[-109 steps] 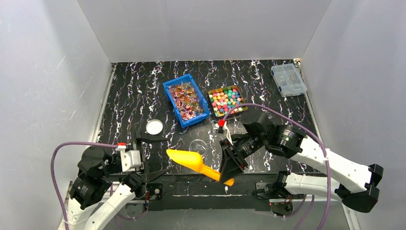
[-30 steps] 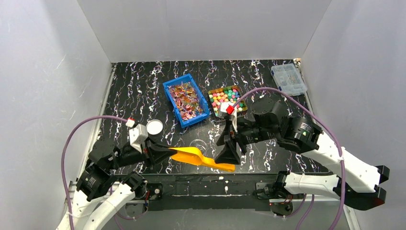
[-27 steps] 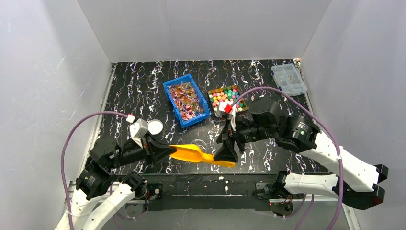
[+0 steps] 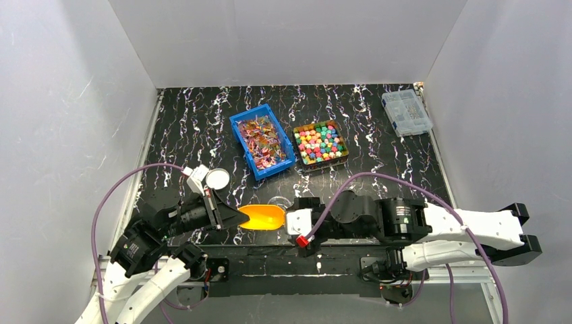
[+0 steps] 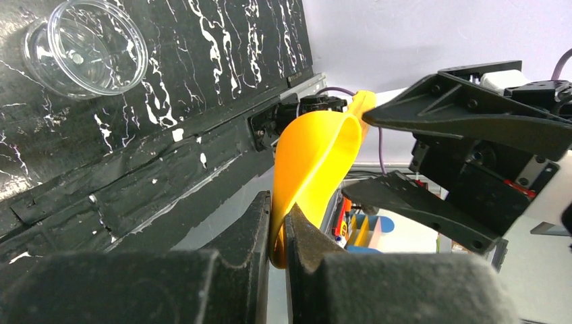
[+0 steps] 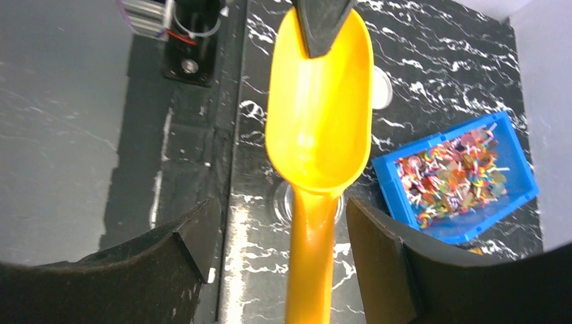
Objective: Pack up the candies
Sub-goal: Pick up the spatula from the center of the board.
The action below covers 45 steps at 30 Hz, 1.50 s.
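Note:
The candies [image 4: 320,143], small bright cubes, fill a brown tray at the back centre. A yellow scoop [image 4: 263,217] hangs level over the table's near edge. My left gripper [image 4: 233,217] is shut on the rim of the scoop's bowl [image 5: 313,162], with the thin wall pinched between the left gripper's [image 5: 278,202] pads. My right gripper [image 4: 291,221] faces it from the handle end. In the right wrist view the right gripper [image 6: 280,223] is open and its fingers stand clear on both sides of the scoop's handle [image 6: 310,270].
A blue bin [image 4: 262,140] of foil-wrapped sweets sits left of the candy tray. A clear round cup [image 4: 278,201] stands just behind the scoop, and a white lid [image 4: 217,179] lies to its left. A clear compartment box [image 4: 406,113] is at the back right.
The right arm has turned to lie along the near edge, with its jaws now at the handle's end. The scoop has levelled and passed into the left gripper.

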Tool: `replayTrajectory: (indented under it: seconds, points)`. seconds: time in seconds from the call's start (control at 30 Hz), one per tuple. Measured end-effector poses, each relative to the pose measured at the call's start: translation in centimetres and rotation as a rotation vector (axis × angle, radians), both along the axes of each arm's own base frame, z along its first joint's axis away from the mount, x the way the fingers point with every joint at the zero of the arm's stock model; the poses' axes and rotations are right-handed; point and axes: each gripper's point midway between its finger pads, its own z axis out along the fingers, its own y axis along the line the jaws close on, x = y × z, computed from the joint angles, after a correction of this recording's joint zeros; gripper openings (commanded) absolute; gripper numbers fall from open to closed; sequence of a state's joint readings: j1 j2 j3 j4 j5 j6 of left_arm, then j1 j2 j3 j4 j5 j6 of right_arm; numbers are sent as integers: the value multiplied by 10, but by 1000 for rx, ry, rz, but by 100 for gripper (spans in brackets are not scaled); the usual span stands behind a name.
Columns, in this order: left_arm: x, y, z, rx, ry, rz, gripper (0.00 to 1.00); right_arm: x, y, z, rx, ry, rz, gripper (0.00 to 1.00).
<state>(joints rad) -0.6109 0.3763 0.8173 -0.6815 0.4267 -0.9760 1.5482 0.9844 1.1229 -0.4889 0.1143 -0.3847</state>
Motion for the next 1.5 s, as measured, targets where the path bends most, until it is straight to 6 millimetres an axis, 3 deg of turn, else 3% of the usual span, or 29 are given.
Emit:
replayTrajectory:
  seconds: [0.37, 0.87, 1.2, 1.27, 1.43, 1.5]
  points:
    - [-9, -2, -1, -13, 27, -44, 0, 20, -1, -8, -13, -100, -98, 68]
    - [-15, -4, 3, -38, 47, -61, 0, 12, 5, -9, 10, -67, -73, 45]
    - [-16, -5, 4, -51, 60, -65, 0, 7, 8, -12, 11, -36, -65, 44]
    - [-17, -5, 3, -52, 61, -65, 0, 7, 9, -12, 11, -30, -65, 37]
    - [-17, -4, 3, -54, 55, -64, 0, 8, 9, -12, 14, -10, -83, 1]
    - [-17, -4, 1, -53, 58, -64, 0, 7, 9, -14, 12, -5, -82, 1]
